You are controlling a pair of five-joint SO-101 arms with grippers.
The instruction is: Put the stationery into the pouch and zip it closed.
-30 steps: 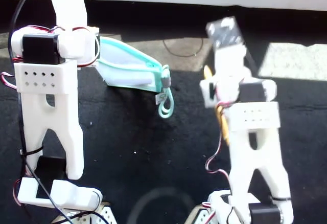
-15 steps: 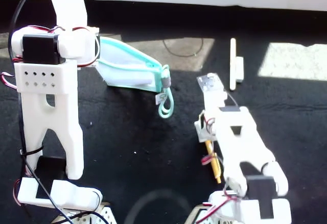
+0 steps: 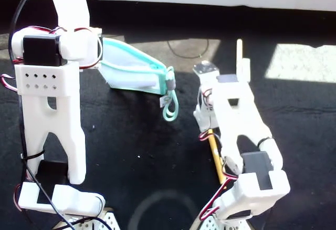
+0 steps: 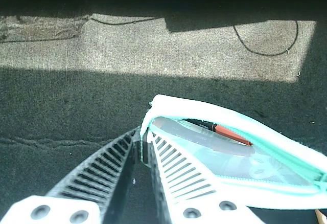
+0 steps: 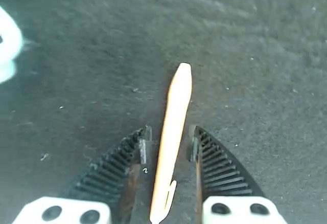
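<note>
Left gripper (image 4: 142,135) pinches pouch (image 4: 240,157) rim, mouth agape | right gripper (image 5: 167,142) spread astride pencil (image 5: 173,114), well apart from pouch | pencil looks light, stiff, slippery: grip mid-shaft

Open dark counter (image 3: 131,156) runs between the two arms in the high view, a free lane toward the pouch (image 3: 134,72) at 12 o'clock, where only its teal wrist loop (image 3: 170,108) trails into the way. The left arm (image 3: 47,98) walls off 9 o'clock, its jaws clamped on the pouch's end beside the gaping mouth, a red-and-black pen (image 4: 219,129) inside. At 3 o'clock the right arm (image 3: 236,130) stands over a yellow pen (image 3: 215,156), jaws apart on either side, a white stick (image 3: 239,51) beyond at 1 o'clock.
</note>
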